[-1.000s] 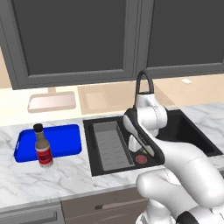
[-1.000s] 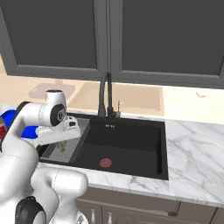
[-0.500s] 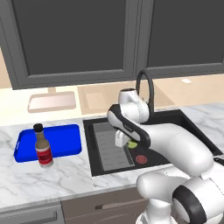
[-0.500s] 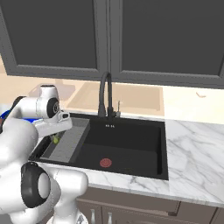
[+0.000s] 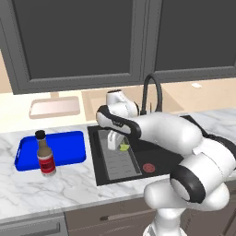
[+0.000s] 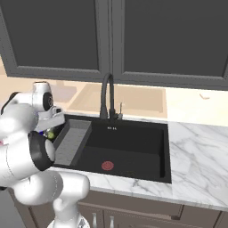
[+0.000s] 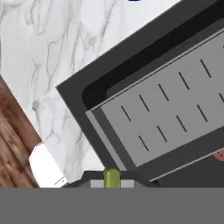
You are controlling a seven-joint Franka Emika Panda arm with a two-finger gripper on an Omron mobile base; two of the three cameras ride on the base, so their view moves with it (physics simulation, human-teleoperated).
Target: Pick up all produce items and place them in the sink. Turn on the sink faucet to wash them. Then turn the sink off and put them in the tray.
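Note:
My gripper (image 5: 118,144) hangs over the left part of the sink (image 5: 161,159), above the grey ribbed rack (image 5: 117,162), and is shut on a small yellow-green lime (image 5: 124,147). In the right base view the lime (image 6: 50,135) peeks out beside the hand at the sink's (image 6: 129,147) left rim. The hand view shows the lime (image 7: 111,177) wedged between the fingertips, with the rack (image 7: 175,118) below. A black gooseneck faucet (image 5: 153,87) stands behind the basin. Left of the sink, on the counter, lies the blue tray (image 5: 67,144).
A brown bottle (image 5: 45,155) with a black cap stands on the counter just in front of the blue tray. A pale pink reflection of the tray (image 5: 54,107) shows at the back left in the wall. A red drain (image 5: 148,168) sits in the basin floor. Marble counter (image 7: 52,52) flanks the sink.
The arm has swung left across the sink with the lime held, from beside the drain to above the rack's left part. The bottle and tray have not moved.

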